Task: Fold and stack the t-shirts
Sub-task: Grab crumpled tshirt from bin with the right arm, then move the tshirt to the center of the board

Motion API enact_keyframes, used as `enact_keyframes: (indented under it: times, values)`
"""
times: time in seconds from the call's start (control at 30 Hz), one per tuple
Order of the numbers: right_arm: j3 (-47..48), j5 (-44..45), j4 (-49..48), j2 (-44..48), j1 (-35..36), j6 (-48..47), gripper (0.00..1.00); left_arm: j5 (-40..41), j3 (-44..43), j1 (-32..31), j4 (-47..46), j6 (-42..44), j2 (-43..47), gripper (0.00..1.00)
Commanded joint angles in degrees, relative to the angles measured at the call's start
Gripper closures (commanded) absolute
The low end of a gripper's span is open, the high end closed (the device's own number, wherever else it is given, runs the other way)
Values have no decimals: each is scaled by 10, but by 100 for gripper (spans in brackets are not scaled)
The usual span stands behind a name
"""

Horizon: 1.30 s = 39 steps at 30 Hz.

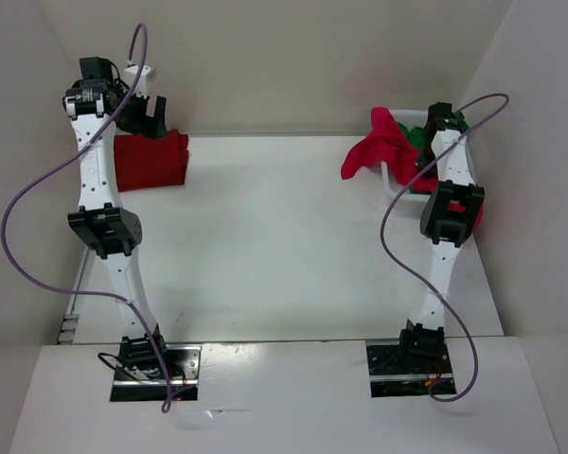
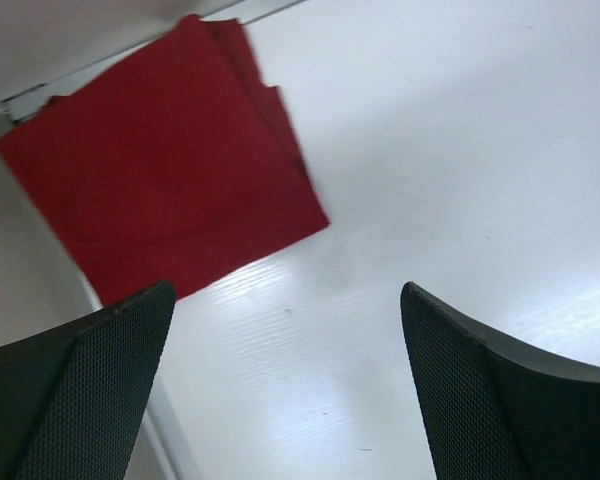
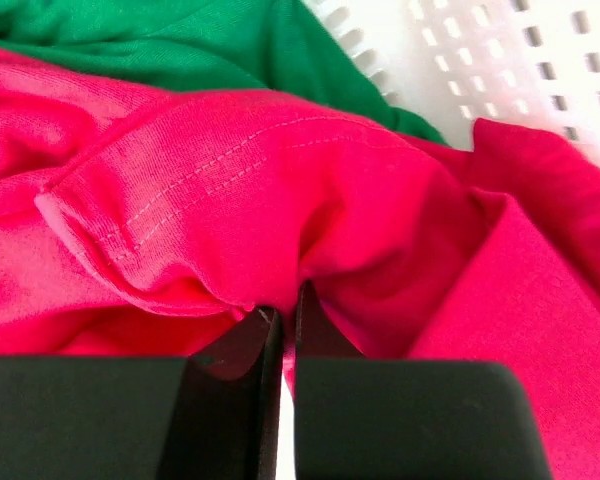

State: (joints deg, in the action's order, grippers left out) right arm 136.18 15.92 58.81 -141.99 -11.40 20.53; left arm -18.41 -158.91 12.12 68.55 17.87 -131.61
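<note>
While the right jaws pinch shut on a fold of the crimson t-shirt (image 3: 280, 200) spilling from the white basket (image 3: 500, 60) at the far right of the table (image 1: 284, 236), beside the green t-shirt (image 3: 180, 40), the left jaws hang spread wide above the folded dark red t-shirt (image 2: 170, 170) in the far left corner.
</note>
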Motion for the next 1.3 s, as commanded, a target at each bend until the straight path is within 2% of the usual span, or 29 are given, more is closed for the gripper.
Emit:
enact_keyframes:
  times: [0.0,0.17,0.33,0.47,0.6,0.7,0.73,0.9,0.93,0.97,1.0,1.03,1.17,1.2,1.23,1.27]
  values:
    - [44,36,21,63,3,11,100,-41,9,-13,11,7,52,0]
    - [76,64,32,179,53,11,100,-51,21,-13,16,13,85,0]
    - [103,139,9,299,171,-14,100,-69,40,-13,21,23,131,0]
    - [124,66,-57,383,255,-73,100,-81,57,-13,26,29,174,0]
    - [168,-79,-96,443,359,-113,100,-87,94,7,26,29,229,0]
    - [186,-111,-114,461,423,-132,100,-87,131,35,13,16,267,0]
    - [186,-111,-114,461,423,-112,100,-87,141,49,13,16,277,0]
    - [48,-88,-120,461,423,-67,100,-101,197,81,8,16,322,0]
    - [-9,-83,-130,456,415,-59,97,-101,206,81,2,16,327,0]
    - [-37,-83,-138,456,406,-37,84,-101,214,86,2,16,327,0]
    - [-63,-88,-153,443,391,-22,56,-95,230,86,2,16,335,0]
    - [-103,-112,-153,434,345,-7,32,-95,236,86,2,16,342,0]
    - [-143,-163,-135,407,274,11,0,-95,249,86,7,23,354,0]
    - [-143,-164,-135,418,289,-16,0,-95,266,86,7,29,359,0]
    - [-182,-148,-151,464,312,-35,0,-95,276,86,7,35,359,0]
    - [-212,-99,-163,491,369,-47,0,-95,289,86,7,35,373,0]
